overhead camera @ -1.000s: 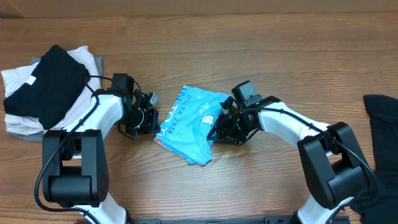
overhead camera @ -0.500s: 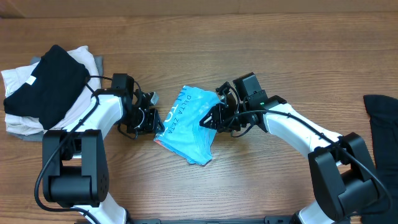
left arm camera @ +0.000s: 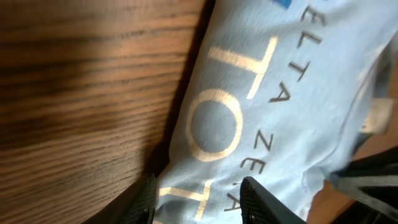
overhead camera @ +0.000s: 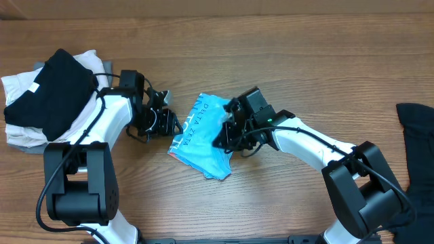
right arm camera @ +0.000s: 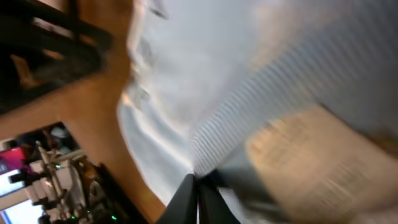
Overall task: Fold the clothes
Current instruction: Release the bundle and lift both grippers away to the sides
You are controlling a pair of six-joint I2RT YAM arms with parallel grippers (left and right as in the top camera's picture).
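The blue T-shirt (right arm camera: 205,74) is blurred close up, the black garment (overhead camera: 415,129) cropped at right.

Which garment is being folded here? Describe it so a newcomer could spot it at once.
On the wooden table, look at the middle, between the black-topped pile at the left edge and the black garment at the right edge. The crumpled sky-blue T-shirt lies there: the only coloured piece, printed with white lettering.

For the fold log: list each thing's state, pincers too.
shirt: bunched, lettering up.
left pincer: open, at shirt's left edge.
right pincer: shut on shirt.
pile: stacked, black on top.
black garment: loose, at right edge.
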